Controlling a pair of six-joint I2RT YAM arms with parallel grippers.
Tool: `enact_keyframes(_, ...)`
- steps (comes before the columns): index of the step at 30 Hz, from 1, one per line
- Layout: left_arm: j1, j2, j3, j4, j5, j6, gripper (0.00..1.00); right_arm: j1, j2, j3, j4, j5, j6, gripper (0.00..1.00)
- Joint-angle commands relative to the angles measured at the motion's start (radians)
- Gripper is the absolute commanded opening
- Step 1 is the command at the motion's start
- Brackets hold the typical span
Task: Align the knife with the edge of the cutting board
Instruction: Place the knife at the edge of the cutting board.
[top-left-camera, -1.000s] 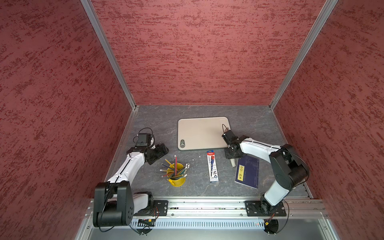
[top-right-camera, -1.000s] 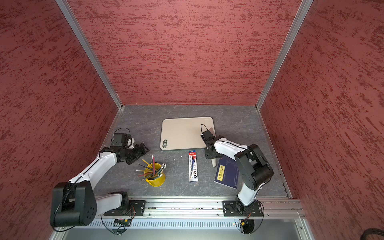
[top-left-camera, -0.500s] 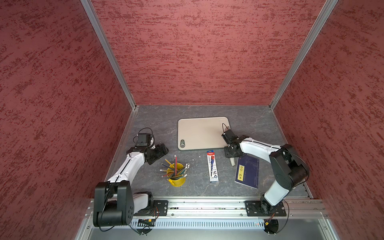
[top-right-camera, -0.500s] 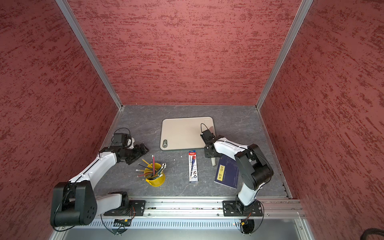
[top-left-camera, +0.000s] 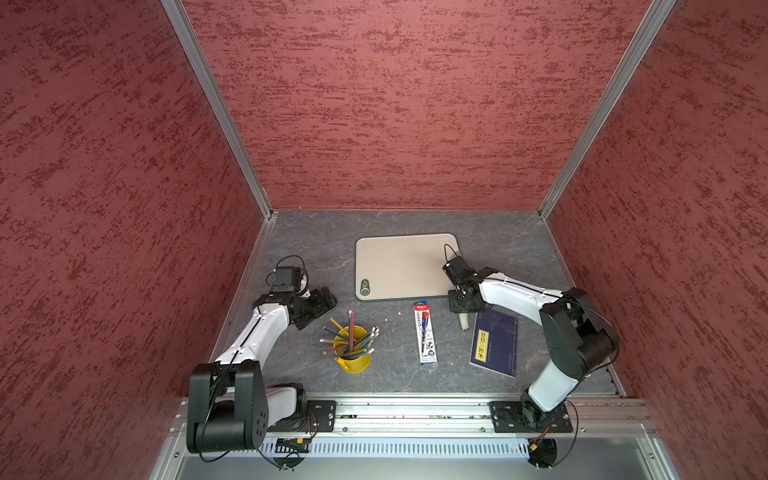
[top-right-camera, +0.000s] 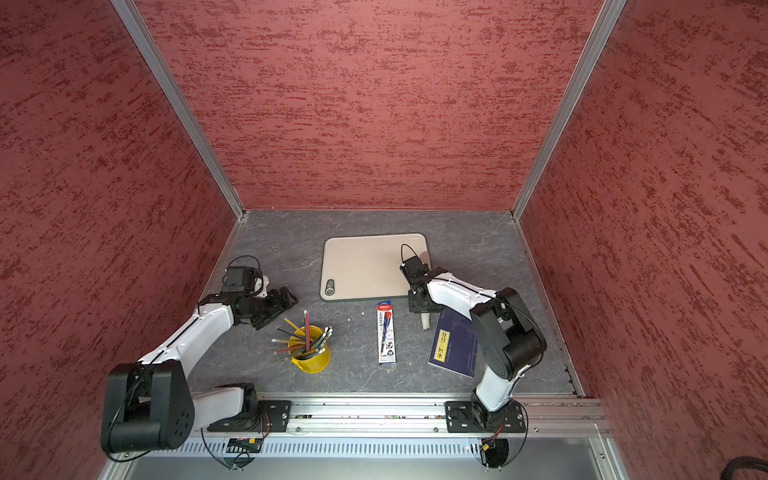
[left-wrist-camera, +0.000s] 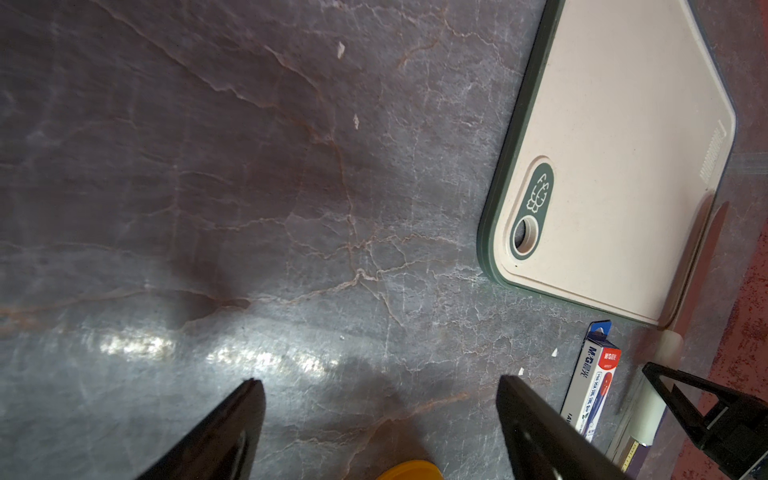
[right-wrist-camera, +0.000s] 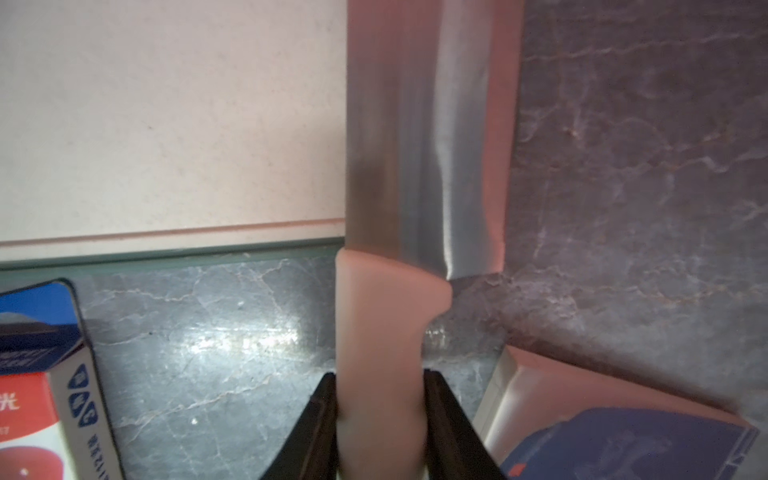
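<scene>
The beige cutting board (top-left-camera: 399, 266) (top-right-camera: 365, 266) lies flat at the middle back of the table, its oval hole at the near left corner. The knife's shiny blade (right-wrist-camera: 428, 145) lies along the board's right-hand edge, partly over the rim (right-wrist-camera: 166, 245). Its white handle (right-wrist-camera: 380, 332) sticks out past the board's near edge; only the handle's end (top-left-camera: 464, 323) (top-right-camera: 426, 323) shows under the arm. My right gripper (right-wrist-camera: 380, 378) (top-left-camera: 462, 305) is shut on that handle. My left gripper (left-wrist-camera: 380, 380) (top-left-camera: 322, 301) hovers open over bare table left of the board (left-wrist-camera: 615, 166), holding nothing.
A yellow cup of pencils (top-left-camera: 353, 353) stands near the left gripper. A red-white-blue pen pack (top-left-camera: 424, 332) lies just left of the knife handle, and a dark blue notebook (top-left-camera: 494, 343) just right of it. Red walls close in three sides.
</scene>
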Motion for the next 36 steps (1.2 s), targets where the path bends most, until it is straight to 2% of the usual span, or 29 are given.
enact_keyframes(1,0.009,0.003,0.015,-0.014,0.012,0.021,0.92,0.006,-0.008,0.045,0.000,-0.004,0.017,0.00)
enact_keyframes(26,0.009,-0.007,0.019,-0.018,0.025,0.020,0.92,0.004,0.027,0.082,-0.039,-0.018,-0.028,0.00)
enact_keyframes(36,0.010,-0.003,0.014,-0.009,0.031,0.016,0.93,-0.015,0.020,0.049,-0.012,-0.027,-0.070,0.00)
